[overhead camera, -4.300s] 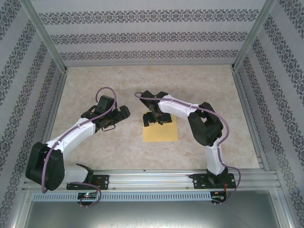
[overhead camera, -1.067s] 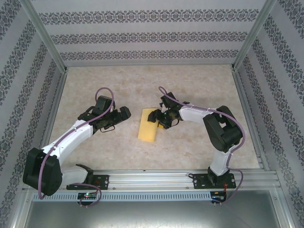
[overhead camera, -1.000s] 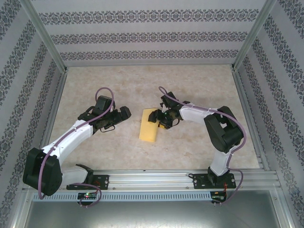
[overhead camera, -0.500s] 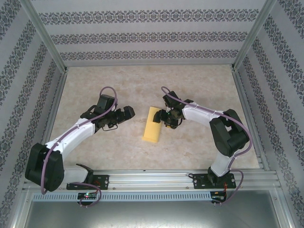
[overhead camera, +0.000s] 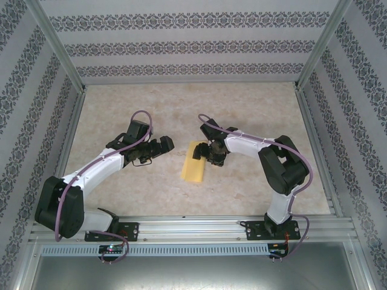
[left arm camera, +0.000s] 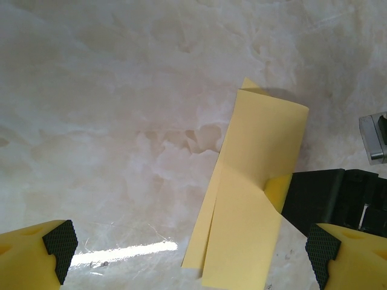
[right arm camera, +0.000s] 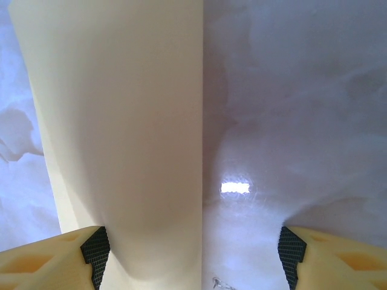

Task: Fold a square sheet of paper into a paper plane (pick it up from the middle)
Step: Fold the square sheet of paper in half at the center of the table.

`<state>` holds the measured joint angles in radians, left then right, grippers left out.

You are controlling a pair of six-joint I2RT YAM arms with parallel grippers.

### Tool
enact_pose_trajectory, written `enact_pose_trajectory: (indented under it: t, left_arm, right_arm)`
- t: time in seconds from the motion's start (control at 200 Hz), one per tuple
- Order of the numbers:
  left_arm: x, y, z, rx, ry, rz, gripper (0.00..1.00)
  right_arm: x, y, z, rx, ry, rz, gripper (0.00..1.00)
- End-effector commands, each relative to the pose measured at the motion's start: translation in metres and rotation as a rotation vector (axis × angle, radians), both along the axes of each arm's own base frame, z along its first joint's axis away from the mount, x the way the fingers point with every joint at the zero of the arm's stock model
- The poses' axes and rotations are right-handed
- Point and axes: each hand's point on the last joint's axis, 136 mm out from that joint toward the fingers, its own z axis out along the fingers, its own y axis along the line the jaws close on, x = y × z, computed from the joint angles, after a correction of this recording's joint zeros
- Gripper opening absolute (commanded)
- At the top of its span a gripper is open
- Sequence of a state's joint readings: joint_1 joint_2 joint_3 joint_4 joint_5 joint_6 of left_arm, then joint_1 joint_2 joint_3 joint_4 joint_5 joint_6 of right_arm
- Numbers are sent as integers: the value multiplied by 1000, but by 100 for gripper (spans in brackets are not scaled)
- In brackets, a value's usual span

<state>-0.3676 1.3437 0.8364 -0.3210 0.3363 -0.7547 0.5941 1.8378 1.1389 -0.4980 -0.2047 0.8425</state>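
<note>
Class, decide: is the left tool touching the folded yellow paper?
Apart. The top view shows bare table between the left tool and the yellow paper.

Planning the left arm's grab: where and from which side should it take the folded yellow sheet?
Likely the left long edge of the sheet, approached from the left: its layers lie offset there, while the right end effector crowds the opposite edge.

The overhead camera looks down from behind both arms, far off, over the whole table [overhead camera: 121, 115]. Each wrist camera faces the tabletop closely, past its own fingertips. All three share the paper [overhead camera: 193, 162]: just ahead of the left pincer [left arm camera: 190, 244], close under the right pincer [right arm camera: 193, 248].
</note>
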Motion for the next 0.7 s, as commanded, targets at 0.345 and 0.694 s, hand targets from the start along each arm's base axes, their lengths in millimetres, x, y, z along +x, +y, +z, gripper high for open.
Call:
enact_pose_trajectory:
  t: [0.345, 0.694]
  left_arm:
    - [5, -5, 13, 6, -51, -27, 100]
    - [3, -3, 12, 12, -47, -23, 100]
  right_arm:
    - [-2, -16, -10, -62, 12, -117, 79]
    - [-3, -10, -19, -94, 53, -65, 83]
